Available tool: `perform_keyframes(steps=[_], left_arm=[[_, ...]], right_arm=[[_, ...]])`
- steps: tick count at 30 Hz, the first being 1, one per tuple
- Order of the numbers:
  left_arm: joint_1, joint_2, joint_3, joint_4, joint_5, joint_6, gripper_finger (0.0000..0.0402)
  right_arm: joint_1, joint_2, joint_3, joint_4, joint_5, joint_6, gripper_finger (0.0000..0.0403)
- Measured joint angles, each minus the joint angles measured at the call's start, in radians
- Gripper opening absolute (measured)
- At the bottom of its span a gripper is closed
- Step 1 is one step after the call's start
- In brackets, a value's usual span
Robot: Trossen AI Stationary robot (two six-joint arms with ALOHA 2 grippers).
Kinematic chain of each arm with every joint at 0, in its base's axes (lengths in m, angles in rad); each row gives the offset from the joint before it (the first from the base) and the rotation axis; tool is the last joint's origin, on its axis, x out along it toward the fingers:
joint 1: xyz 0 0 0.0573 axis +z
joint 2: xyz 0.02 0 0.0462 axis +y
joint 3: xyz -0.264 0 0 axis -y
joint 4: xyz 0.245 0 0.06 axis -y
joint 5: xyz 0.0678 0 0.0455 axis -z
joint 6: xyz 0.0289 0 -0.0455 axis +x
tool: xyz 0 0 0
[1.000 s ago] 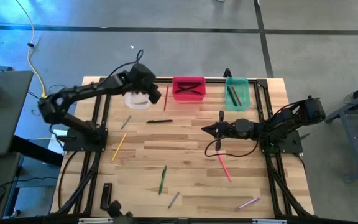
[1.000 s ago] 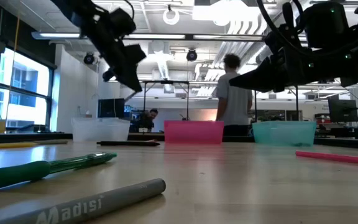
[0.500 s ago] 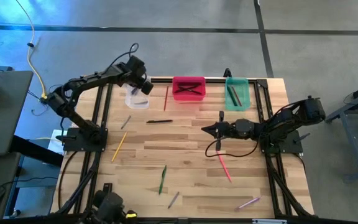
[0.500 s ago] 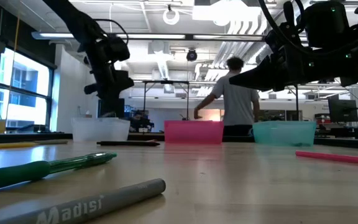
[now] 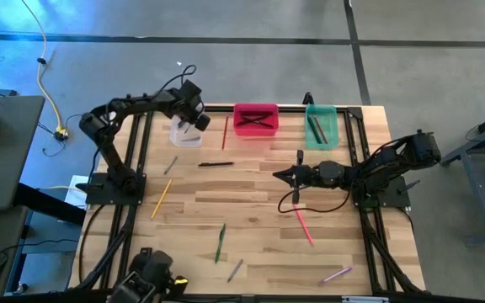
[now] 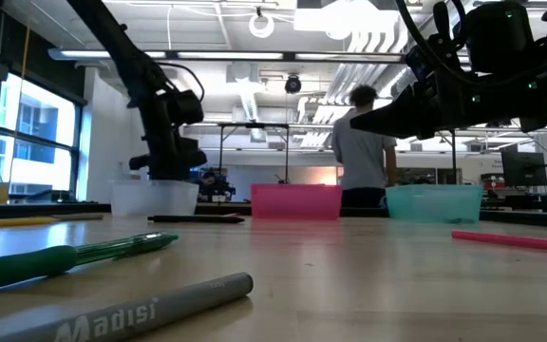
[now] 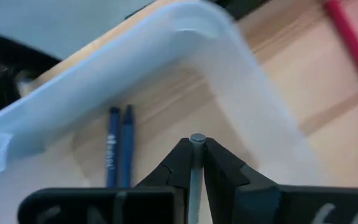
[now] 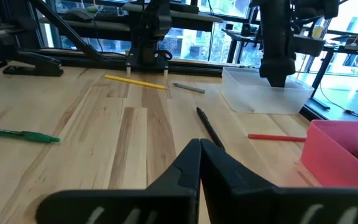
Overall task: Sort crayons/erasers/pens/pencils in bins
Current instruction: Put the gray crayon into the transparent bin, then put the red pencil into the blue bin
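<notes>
In the upper left of the high view, the left gripper (image 5: 196, 118) hangs over the clear bin (image 5: 185, 135), its fingers clamped on a thin grey stick (image 7: 195, 180). 2 blue sticks (image 7: 118, 154) lie inside that bin. The right gripper (image 5: 281, 175) waits mid-table, jaws closed on nothing, above a pink stick (image 5: 303, 225).
</notes>
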Motion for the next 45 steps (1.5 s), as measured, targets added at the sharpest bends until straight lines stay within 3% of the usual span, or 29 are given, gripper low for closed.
perform_keyframes(steps=[15, 23, 26, 29, 34, 37, 41, 45], left_arm=[[0.029, -0.002, 0.000, -0.021, -0.013, -0.010, 0.0069], [0.010, -0.207, 0.016, -0.082, -0.040, 0.034, 0.0038], [-0.054, -0.309, 0.016, -0.094, -0.038, 0.033, 0.0014], [-0.155, -0.380, 0.016, -0.091, -0.034, 0.030, 0.0003], [-0.349, -0.410, 0.016, -0.065, -0.042, -0.018, 0.0001], [-0.447, -0.408, -0.022, 0.043, -0.049, -0.056, 0.0000], [-0.531, -0.406, -0.119, 0.192, -0.015, -0.146, 0.0000], [-0.584, -0.400, -0.191, 0.237, -0.053, -0.229, 0.0000]], right_arm=[[0.001, 0.000, 0.000, 0.000, 0.004, 0.003, 0.0000], [0.001, 0.000, 0.000, 0.000, 0.003, 0.008, 0.0000], [0.001, 0.001, 0.000, 0.021, -0.001, 0.016, 0.0000], [0.001, 0.001, 0.000, 0.105, -0.070, 0.031, 0.0000], [0.001, 0.001, -0.049, 0.324, -0.109, 0.028, 0.0000], [0.001, 0.000, -0.114, 0.426, -0.083, 0.013, 0.0000], [0.001, -0.049, -0.182, 0.409, 0.045, -0.002, 0.0000], [0.002, -0.122, -0.213, 0.394, 0.069, 0.000, 0.0000]])
